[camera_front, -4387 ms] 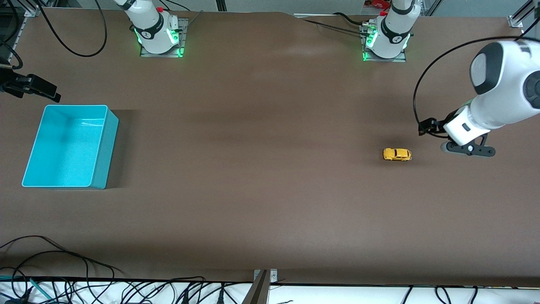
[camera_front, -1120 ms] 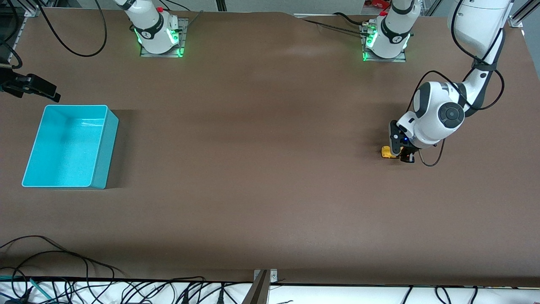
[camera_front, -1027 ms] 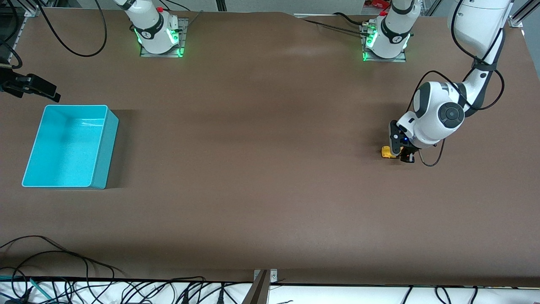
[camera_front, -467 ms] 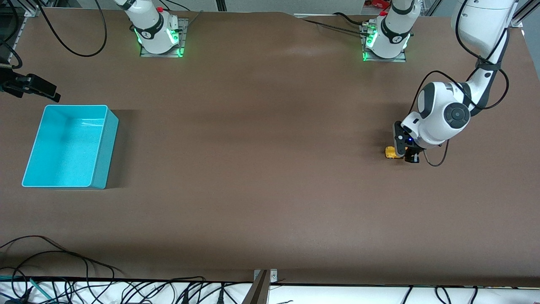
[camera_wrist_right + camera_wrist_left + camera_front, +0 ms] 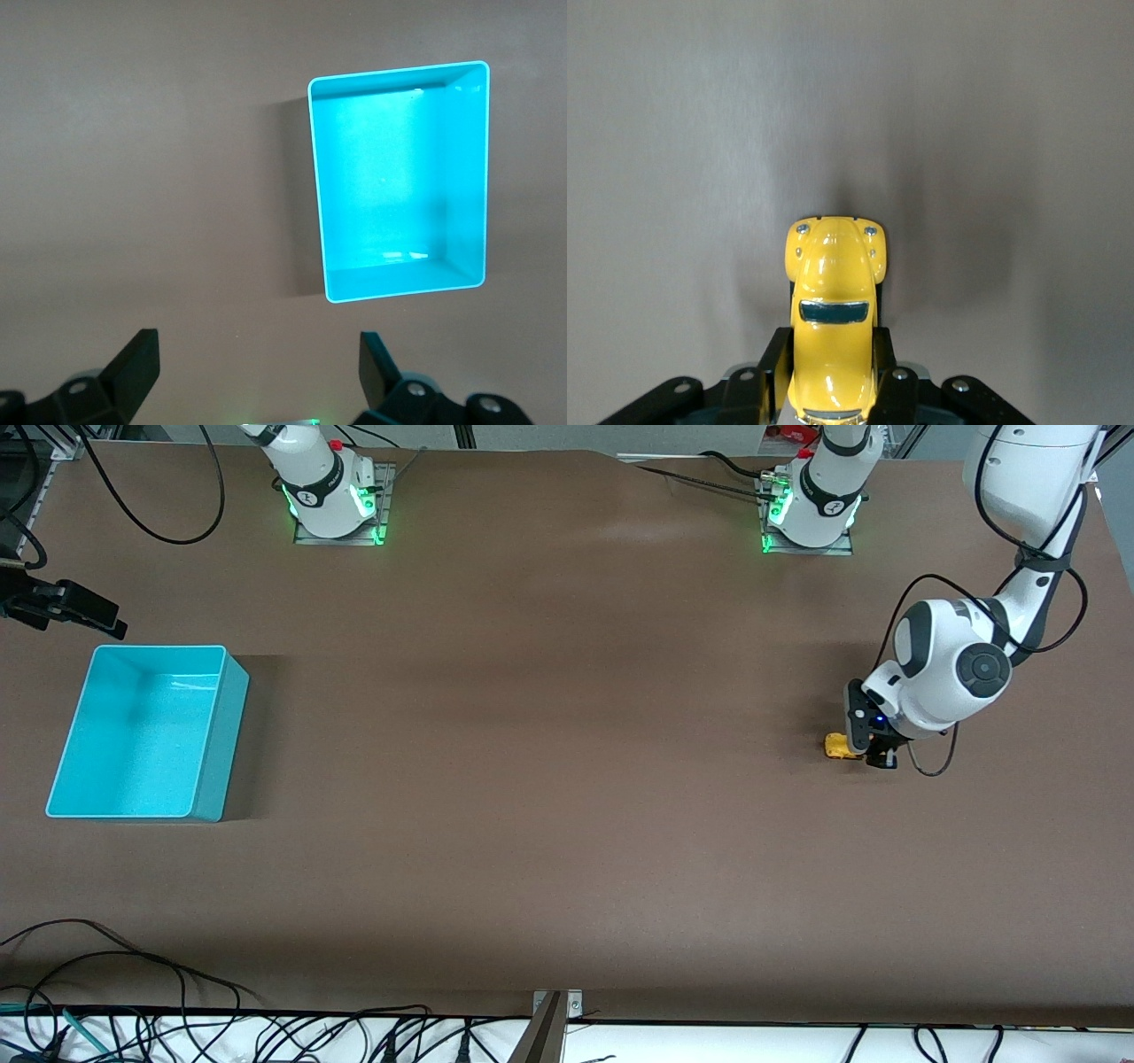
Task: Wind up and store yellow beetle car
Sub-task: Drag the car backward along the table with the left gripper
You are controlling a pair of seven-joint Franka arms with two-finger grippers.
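Now yellow beetle car nose-outward from left end effector.

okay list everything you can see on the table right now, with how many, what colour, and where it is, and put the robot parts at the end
small rounded yellow toy beetle car: one, yellow with dark windows, on the table toward the left arm's end, gripped by its sides
rectangular turquoise plastic bin: one, turquoise, nothing inside, on the table toward the right arm's end
brown table mat: one, brown, covering the tabletop
left claw: one, black fingers, down at the table, shut on the car
right claw: one, black fingers, open, up over the table beside the bin; this arm waits
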